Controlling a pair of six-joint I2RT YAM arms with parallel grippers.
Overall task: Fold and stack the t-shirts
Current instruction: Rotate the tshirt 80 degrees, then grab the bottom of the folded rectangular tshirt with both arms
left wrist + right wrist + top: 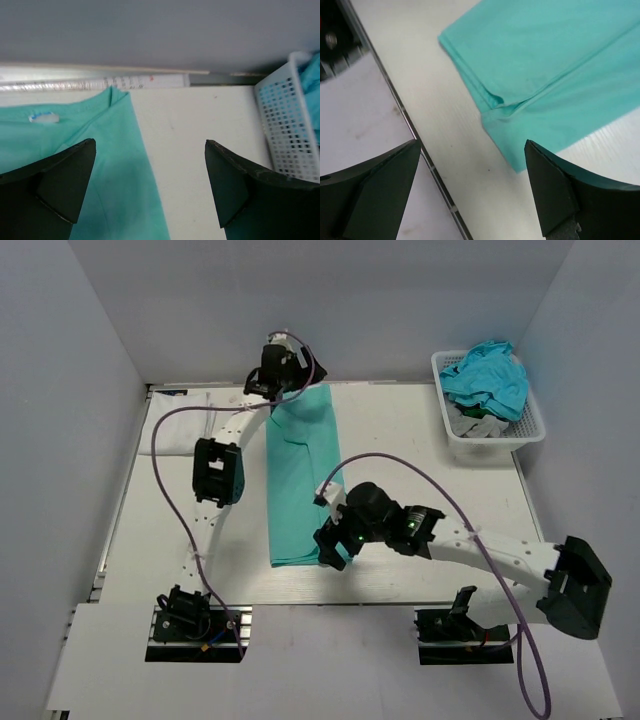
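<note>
Centre of the top view: one mint t-shirt [300, 480] flat on the counter [420, 490], already folded lengthwise into a narrow strip from upper middle to lower middle. The left gripper [280, 375] is at its far end and the right gripper [333, 545] at its near end. Upper right: a white basket [497, 441] holding a turquoise t-shirt [490, 375] over a grey one [478, 422], both unfolded. Left wrist view: left gripper [149, 170] spread wide with nothing between its fingers [65, 180]. The collar end of the mint t-shirt [115, 165] and its neck label [44, 118] lie below at the left of frame, the basket [285, 130] at the right edge. Right wrist view: right gripper [472, 150] likewise wide and empty. The hem corner of the mint t-shirt [555, 75] lies at upper right, layered edges showing, near the counter's front edge. Judgement: the lengthwise fold looks done and the crosswise fold is still to come. The next move likely calls for a gripper to descend, pinch every layer at one end, and carry it over the other without skewing the strip. The basket shirts remain to be folded and stacked.
</note>
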